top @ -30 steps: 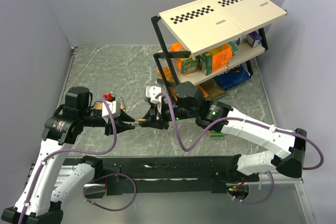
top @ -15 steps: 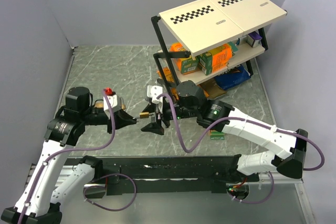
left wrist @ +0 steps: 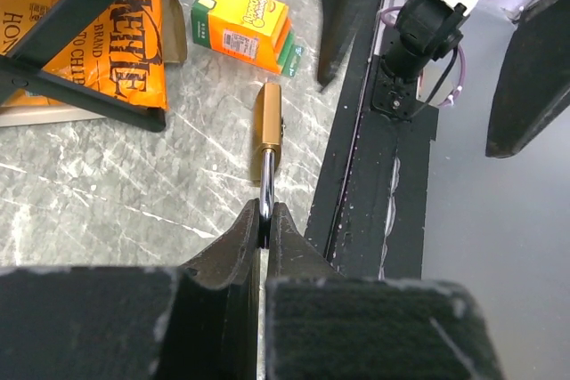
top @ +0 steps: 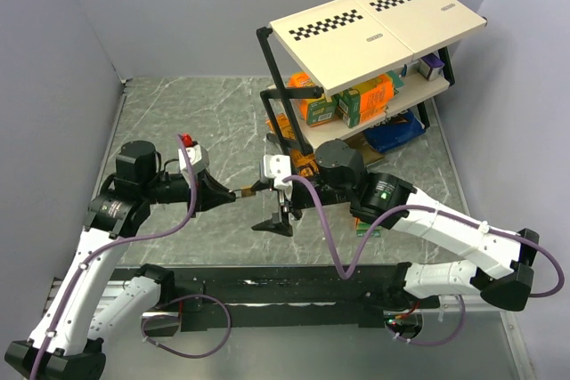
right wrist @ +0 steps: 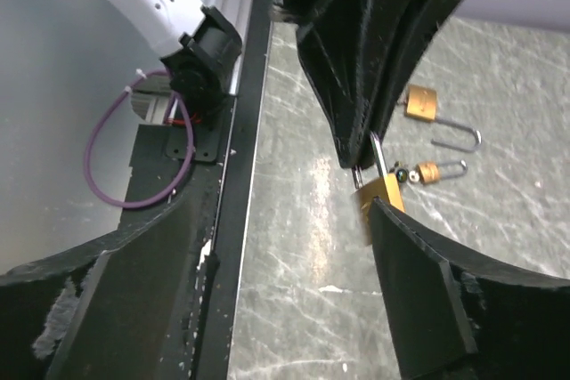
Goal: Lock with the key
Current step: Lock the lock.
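The left pincer (left wrist: 264,220) is clamped together on the thin steel shackle (left wrist: 265,186) of a brass padlock (left wrist: 270,122). Its flat rectangular body sticks out past the black, rough-faced fingertips and hangs above the desk (top: 196,122), a grey slab veined like marble. In the top view the padlock sits near the middle of the desk, between the two arms.

The right pincer (top: 270,206) stands just to its right with its wedge-shaped fingers spread wide apart, holding nothing; in its wrist view the padlock lies at the tip of the right-hand finger.

Two spare padlocks (right wrist: 420,104) lie flat on the desk, shackles swung open. To the right stand a glossy orange-and-green carton (left wrist: 242,24) and a crinkled orange chip bag (left wrist: 98,33) under a black-framed rack (top: 374,15) with a cream top. The rack crowds the far right. A black rail (top: 294,287) runs along the near edge, and the widest open room lies far left.
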Controlling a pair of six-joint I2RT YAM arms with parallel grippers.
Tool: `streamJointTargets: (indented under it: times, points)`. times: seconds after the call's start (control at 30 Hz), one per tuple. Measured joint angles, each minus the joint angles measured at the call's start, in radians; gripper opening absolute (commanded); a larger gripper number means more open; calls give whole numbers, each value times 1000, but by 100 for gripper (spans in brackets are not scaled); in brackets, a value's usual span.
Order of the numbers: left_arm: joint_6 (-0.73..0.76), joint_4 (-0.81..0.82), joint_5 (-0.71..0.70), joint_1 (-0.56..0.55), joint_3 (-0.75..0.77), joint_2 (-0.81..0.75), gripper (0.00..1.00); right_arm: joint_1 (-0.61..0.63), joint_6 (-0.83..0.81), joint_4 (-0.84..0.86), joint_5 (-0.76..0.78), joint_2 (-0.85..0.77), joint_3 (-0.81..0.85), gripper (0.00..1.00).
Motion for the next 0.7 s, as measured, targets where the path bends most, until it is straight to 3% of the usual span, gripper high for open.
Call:
streamJointTargets:
  times: [0.1, 0.4, 0.6, 0.7]
  points:
    - [7, -5, 13, 0, 3, 2, 1, -9, 11, -16, 23, 0, 0, 99]
    - [72, -70, 95, 0, 35, 11, 1, -27, 77, -121, 93, 46, 56, 99]
    - [76, -86, 130, 0, 50, 11, 1, -34, 47, -134, 68, 53, 56, 91]
    - [72, -92, 144, 0, 60, 11, 1, -35, 32, -134, 50, 67, 59, 82]
